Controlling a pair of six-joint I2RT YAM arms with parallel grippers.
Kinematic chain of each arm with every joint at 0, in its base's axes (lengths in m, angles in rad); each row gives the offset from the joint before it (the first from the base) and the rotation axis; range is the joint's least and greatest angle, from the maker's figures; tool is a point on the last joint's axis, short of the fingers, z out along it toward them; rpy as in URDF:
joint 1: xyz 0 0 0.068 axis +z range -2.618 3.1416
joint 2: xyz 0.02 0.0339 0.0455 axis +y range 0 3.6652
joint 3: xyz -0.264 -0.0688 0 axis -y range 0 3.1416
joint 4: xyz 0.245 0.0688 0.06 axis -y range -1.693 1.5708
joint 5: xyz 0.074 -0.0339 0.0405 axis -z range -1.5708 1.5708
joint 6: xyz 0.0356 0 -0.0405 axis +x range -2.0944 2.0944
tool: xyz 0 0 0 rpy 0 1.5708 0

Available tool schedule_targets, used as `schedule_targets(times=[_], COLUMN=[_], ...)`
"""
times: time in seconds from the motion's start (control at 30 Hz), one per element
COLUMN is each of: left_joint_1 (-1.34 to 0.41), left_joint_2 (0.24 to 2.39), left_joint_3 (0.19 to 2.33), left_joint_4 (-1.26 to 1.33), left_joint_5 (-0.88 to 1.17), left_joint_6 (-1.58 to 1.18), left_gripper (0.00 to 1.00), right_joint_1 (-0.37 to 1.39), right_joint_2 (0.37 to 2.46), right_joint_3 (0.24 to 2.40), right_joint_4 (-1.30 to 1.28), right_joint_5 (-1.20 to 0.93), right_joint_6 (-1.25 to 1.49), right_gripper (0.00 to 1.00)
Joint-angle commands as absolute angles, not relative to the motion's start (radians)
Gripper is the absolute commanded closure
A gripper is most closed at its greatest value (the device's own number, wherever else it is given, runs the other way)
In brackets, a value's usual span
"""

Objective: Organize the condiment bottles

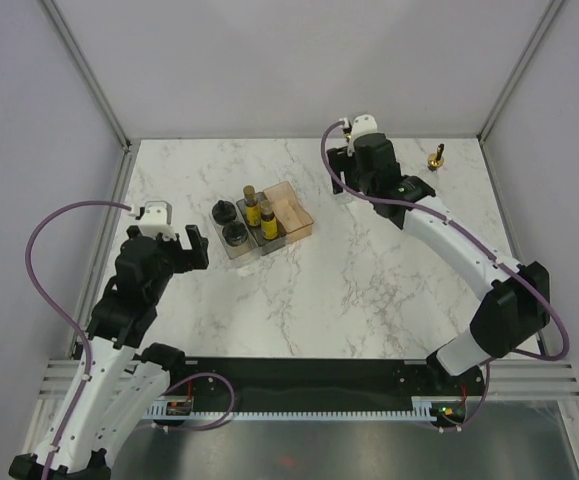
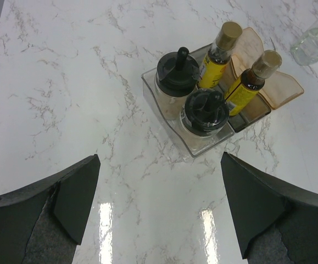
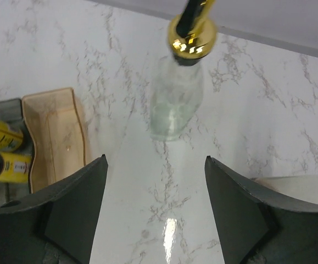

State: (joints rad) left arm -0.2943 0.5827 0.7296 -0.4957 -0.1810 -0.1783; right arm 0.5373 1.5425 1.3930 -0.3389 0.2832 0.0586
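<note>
Three small bins stood side by side, touching, near the middle of the marble table (image 1: pixel 369 290). The clear bin (image 2: pixel 150 88) held the two short jars with black lids, one (image 2: pixel 176 74) behind the other (image 2: pixel 204 110), both upright and filling the bin between them. The grey bin (image 2: pixel 252 116) next to it held the two yellow bottles with brown caps, one (image 2: pixel 216 58) behind the other (image 2: pixel 246 85), also upright. The orange bin (image 3: pixel 54 132) on the far side of the row showed only its bare floor.

The two tall clear bottles with gold spouts stood outside the bins, on the table. One tall bottle (image 3: pixel 175 99) stood upright near the orange bin, apart from it. The second tall bottle (image 1: pixel 436 157) stood well apart from the bins, to the right of the first tall bottle.

The right gripper (image 3: pixel 156 159) hung above the table just short of the first tall bottle, its fingers spread apart with nothing between them and the bottle beyond their tips, not touched. The left gripper (image 2: pixel 160 159) hovered on the other side of the bins, facing the clear bin, its fingers spread wide and holding nothing.
</note>
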Motion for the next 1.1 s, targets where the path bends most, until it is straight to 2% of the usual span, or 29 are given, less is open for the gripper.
schedule_targets(times=[0.0, 0.3, 0.6, 0.83, 0.93, 1.0, 1.03, 1.07], left_joint_1=[-0.296, -0.296, -0.296, -0.296, -0.296, -0.296, -0.296, -0.296], left_joint_2=[0.571, 0.569, 0.563, 0.558, 0.558, 0.551, 0.551, 0.549], left_joint_3=[0.73, 0.727, 0.727, 0.727, 0.726, 0.724, 0.726, 0.724], left_joint_4=[-0.457, -0.459, -0.46, -0.46, -0.46, -0.46, -0.459, -0.46], left_joint_5=[-0.176, -0.181, -0.189, -0.187, -0.189, -0.19, -0.192, -0.192], left_joint_6=[-0.147, -0.146, -0.147, -0.147, -0.147, -0.147, -0.147, -0.149], left_gripper=[0.0, 0.0, 0.0, 0.0, 0.0, 0.0, 0.0, 0.0], right_joint_1=[0.465, 0.417, 0.416, 0.405, 0.402, 0.403, 0.403, 0.403], right_joint_2=[1.589, 1.68, 1.796, 1.85, 1.873, 1.879, 1.881, 1.881], right_joint_3=[1.451, 1.525, 1.64, 1.67, 1.69, 1.698, 1.707, 1.712], right_joint_4=[-0.23, -0.107, -0.103, -0.103, -0.103, -0.106, -0.106, -0.103], right_joint_5=[0.33, 0.199, 0.288, 0.258, 0.241, 0.235, 0.23, 0.227], right_joint_6=[0.207, 0.195, 0.175, 0.173, 0.163, 0.146, 0.126, 0.112], right_gripper=[0.2, 0.21, 0.22, 0.26, 0.36, 0.53, 0.67, 0.75])
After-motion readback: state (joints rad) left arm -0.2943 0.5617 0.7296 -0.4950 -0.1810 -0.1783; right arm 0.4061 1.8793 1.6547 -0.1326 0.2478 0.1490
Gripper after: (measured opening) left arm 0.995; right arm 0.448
